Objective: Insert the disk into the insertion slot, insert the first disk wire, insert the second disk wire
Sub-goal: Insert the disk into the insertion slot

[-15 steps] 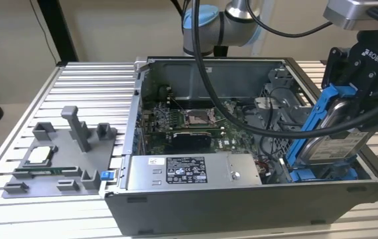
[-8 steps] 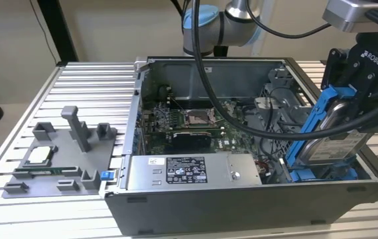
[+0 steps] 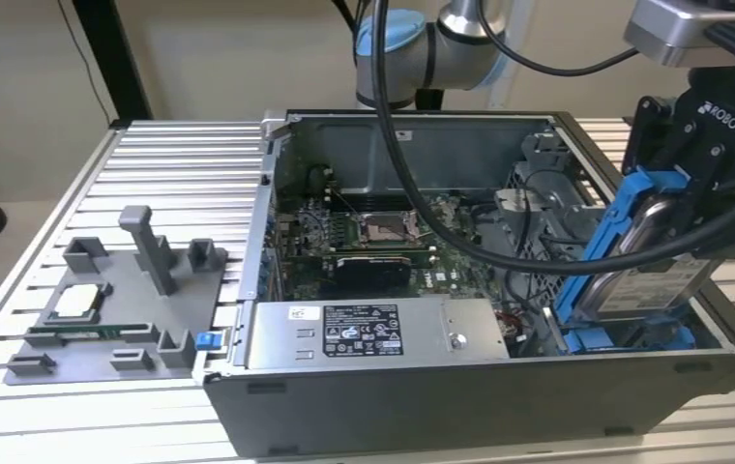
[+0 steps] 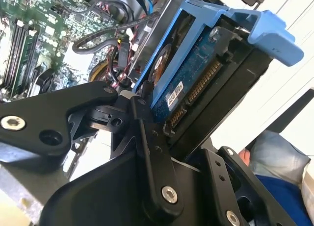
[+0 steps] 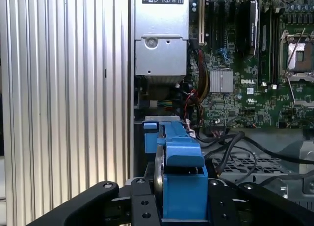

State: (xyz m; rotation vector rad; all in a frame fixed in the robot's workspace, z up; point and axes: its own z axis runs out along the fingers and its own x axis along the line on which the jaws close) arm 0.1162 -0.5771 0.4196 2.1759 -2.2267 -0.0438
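My gripper [image 3: 681,198] is shut on the disk [image 3: 653,286], a silver drive in a bright blue frame. The disk hangs tilted, its lower end just above the insertion slot [image 3: 626,339] with blue rails, at the case's front corner on the exterior view's right. In the second wrist view the disk [image 4: 189,81] shows its blue circuit side between my black fingers [image 4: 149,138]. In the first wrist view the blue frame [image 5: 182,184] sits edge-on between the fingers. Dark cables [image 3: 522,253] lie beside the bay; I cannot tell which are the disk wires.
The open computer case [image 3: 471,401] holds a grey box with a sticker [image 3: 361,333], the motherboard [image 3: 367,232] and a perforated cage [image 3: 542,208]. A grey fixture [image 3: 109,309] with small parts stands on the ribbed table [image 3: 174,164] at the exterior view's left.
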